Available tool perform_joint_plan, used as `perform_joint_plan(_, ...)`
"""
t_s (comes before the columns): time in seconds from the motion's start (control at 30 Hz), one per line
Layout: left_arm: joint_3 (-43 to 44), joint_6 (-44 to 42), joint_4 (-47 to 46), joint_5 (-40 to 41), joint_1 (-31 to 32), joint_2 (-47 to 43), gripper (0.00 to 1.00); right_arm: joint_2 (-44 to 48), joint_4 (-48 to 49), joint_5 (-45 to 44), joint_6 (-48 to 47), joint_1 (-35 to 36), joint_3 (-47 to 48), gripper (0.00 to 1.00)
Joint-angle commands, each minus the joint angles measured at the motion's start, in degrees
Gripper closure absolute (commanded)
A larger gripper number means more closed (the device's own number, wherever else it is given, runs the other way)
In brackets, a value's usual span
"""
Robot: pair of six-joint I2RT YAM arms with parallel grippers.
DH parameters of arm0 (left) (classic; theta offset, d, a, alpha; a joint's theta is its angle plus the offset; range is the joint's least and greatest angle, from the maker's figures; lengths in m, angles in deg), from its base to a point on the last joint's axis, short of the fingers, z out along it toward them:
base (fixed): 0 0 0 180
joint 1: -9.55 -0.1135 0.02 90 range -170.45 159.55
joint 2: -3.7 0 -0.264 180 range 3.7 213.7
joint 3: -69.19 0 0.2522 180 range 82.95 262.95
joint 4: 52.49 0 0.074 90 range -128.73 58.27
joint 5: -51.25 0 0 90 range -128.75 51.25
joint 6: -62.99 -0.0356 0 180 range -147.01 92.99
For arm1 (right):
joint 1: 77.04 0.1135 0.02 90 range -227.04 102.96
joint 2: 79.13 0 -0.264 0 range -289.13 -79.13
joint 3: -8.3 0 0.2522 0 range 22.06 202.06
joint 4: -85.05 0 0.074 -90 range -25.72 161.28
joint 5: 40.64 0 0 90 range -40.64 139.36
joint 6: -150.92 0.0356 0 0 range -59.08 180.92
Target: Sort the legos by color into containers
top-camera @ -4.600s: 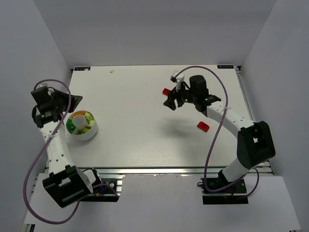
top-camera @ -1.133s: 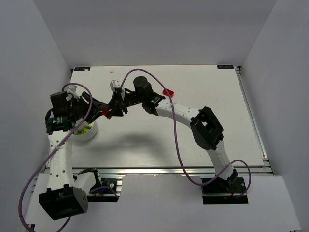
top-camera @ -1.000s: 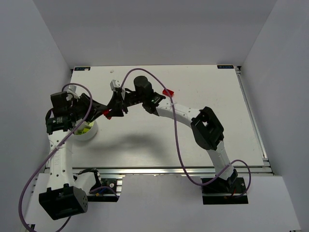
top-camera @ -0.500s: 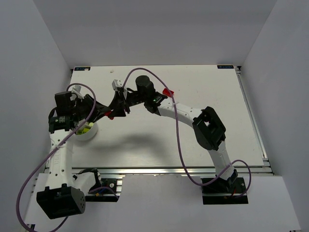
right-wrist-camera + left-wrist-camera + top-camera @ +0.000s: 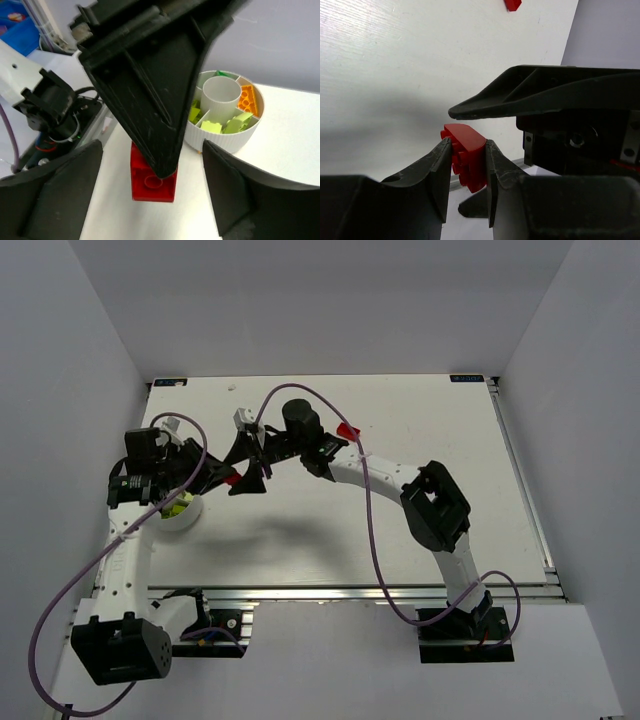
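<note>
white table [image 5: 400, 530], grey walls | left fingers [image 5: 432, 170] clenched on red lego [image 5: 467, 155], held just right of white dish [image 5: 181, 519] | right fingers [image 5: 50, 200] released, spread wide either side of it | second red lego [image 5: 347, 430] on table, well apart

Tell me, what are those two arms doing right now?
Left gripper shut on red brick. Right gripper open, straddling it. White dish close by, part filled. Nothing in the way.
</note>
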Motion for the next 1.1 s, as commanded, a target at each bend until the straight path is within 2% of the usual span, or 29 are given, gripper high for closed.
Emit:
perform_joint_plan(0.0, 3.56, -1.54, 1.51, -0.69, 0.59, 0.70, 0.96, 4.27, 3.03, 0.51, 0.01, 0.57, -0.83, 0.11)
perform_joint_plan(0.23, 7.35, -4.17, 5.56, 3.35, 0.59, 2.37, 0.98, 5.32, 2.95, -1.16, 0.01, -0.48, -2.76, 0.11)
perform_joint_plan(0.4, 10.51, -6.46, 11.97, 14.65, 0.59, 4.12, 1.00, 7.17, -1.09, -4.76, -2.97, -1.98, -4.52, 0.11)
perform_joint_plan(0.57, 12.97, -6.90, 14.53, 27.51, 0.42, 5.01, 1.00, 11.82, -4.34, -8.28, -9.20, -5.66, -11.45, 0.10)
perform_joint_plan(0.67, 13.33, -6.99, 12.78, 31.65, -0.89, 5.53, 1.00, 15.07, -6.62, -7.23, -12.46, -8.12, -16.29, 0.24)
perform_joint_plan(0.73, 13.16, -7.69, 11.55, 34.20, -1.86, 6.58, 1.00, 16.48, -10.13, -5.30, -14.57, -9.27, -17.09, 0.91)
perform_joint_plan(0.77, 12.98, -8.04, 10.58, 34.38, -2.56, 7.02, 1.00, 16.92, -11.89, -5.55, -15.45, -9.53, -17.70, 1.00)
perform_joint_plan(0.97, 13.59, -11.12, 6.54, 33.59, -11.78, 9.48, 1.00, 22.72, -13.40, -7.40, -17.04, -10.50, -26.83, 1.00)
perform_joint_plan(1.07, 13.60, -12.35, 5.22, 34.55, -13.73, 10.01, 1.00, 24.57, -13.23, -7.84, -16.60, -10.94, -29.12, 1.00)
